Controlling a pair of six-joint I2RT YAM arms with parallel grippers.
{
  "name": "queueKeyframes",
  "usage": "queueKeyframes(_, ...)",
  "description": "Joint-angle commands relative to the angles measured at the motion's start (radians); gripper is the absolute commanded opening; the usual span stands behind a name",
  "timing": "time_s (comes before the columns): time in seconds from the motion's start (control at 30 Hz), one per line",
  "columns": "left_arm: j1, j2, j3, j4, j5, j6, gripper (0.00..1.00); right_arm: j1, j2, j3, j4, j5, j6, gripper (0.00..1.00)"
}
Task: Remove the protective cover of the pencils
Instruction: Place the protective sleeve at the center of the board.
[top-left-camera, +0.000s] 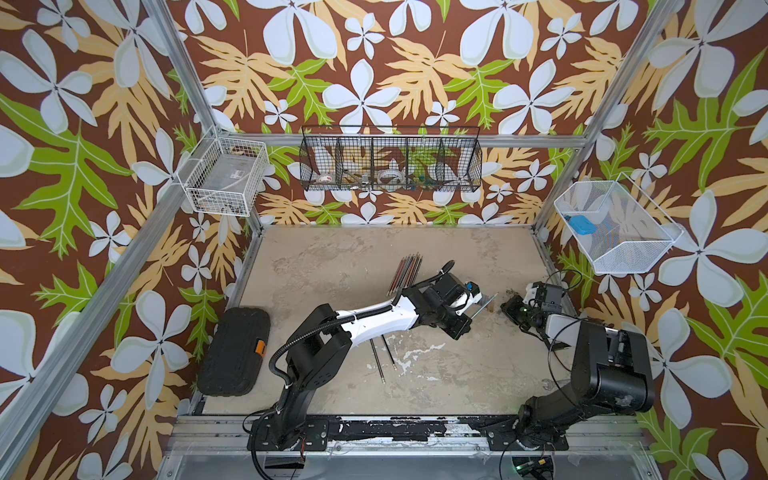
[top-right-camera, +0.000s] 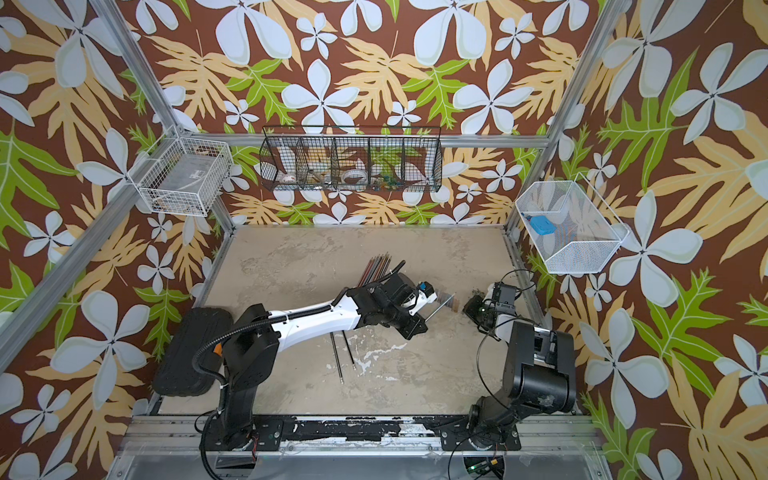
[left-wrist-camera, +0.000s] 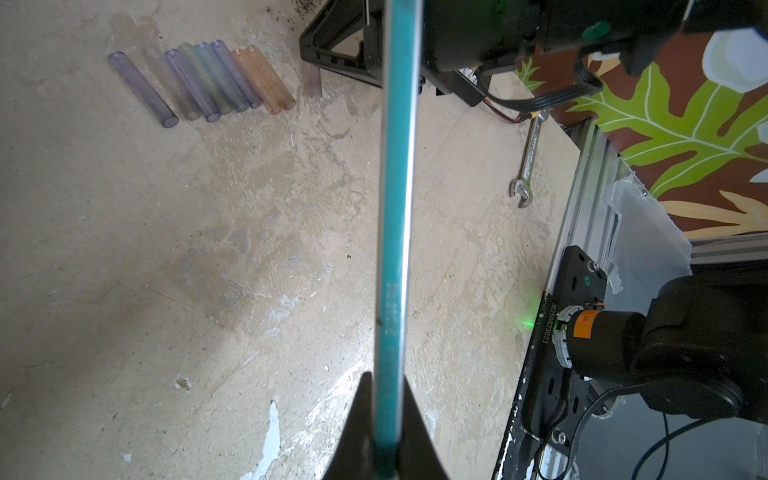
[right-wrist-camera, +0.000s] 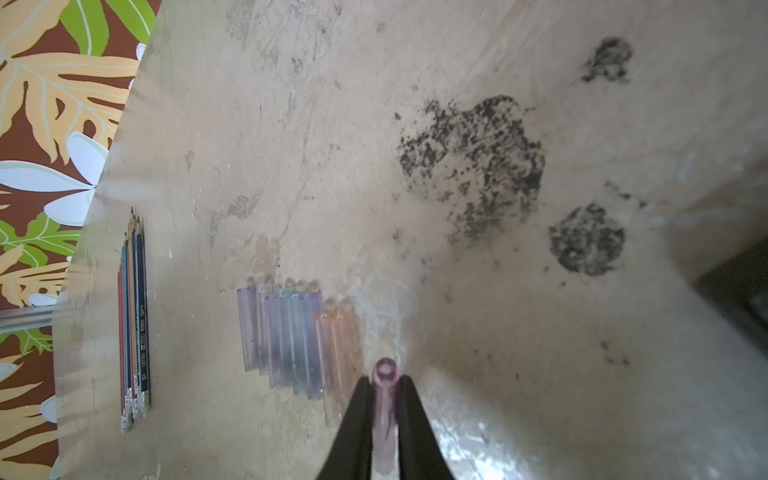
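Eight loose caps (left-wrist-camera: 208, 83) of the protective cover are laid side by side in a row on the desk (top-left-camera: 332, 266), at about 3 o'clock from its centre. A ninth, purple cap (right-wrist-camera: 384, 374) is clamped between the right jaws, just beside that row. A teal pencil (left-wrist-camera: 395, 208) is gripped by the closed left jaws, with its free end directed toward 1 o'clock, at the right arm (top-left-camera: 536, 299). The other pencils (top-left-camera: 405, 274) are bundled at 12 o'clock. Two black pencils (top-left-camera: 377, 359) are seen at 6 o'clock, partly under the left arm (top-left-camera: 374, 320). A spanner (left-wrist-camera: 525, 166) is noted at 4 o'clock.
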Motion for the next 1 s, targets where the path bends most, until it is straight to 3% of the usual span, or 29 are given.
queueKeyframes(0.0, 0.002, 0.005, 0.010, -0.012, -0.001, 0.011, 0.00, 0.003, 0.015, 0.005, 0.012, -0.003, -0.019, 0.16)
queueKeyframes(0.43, 0.001, 0.001, 0.011, -0.013, 0.003, 0.011, 0.00, 0.011, 0.044, 0.014, 0.052, -0.048, -0.007, 0.22)
queueKeyframes(0.97, 0.003, 0.028, 0.022, -0.022, -0.010, 0.018, 0.00, 0.011, 0.069, 0.010, 0.102, -0.131, 0.029, 0.22)
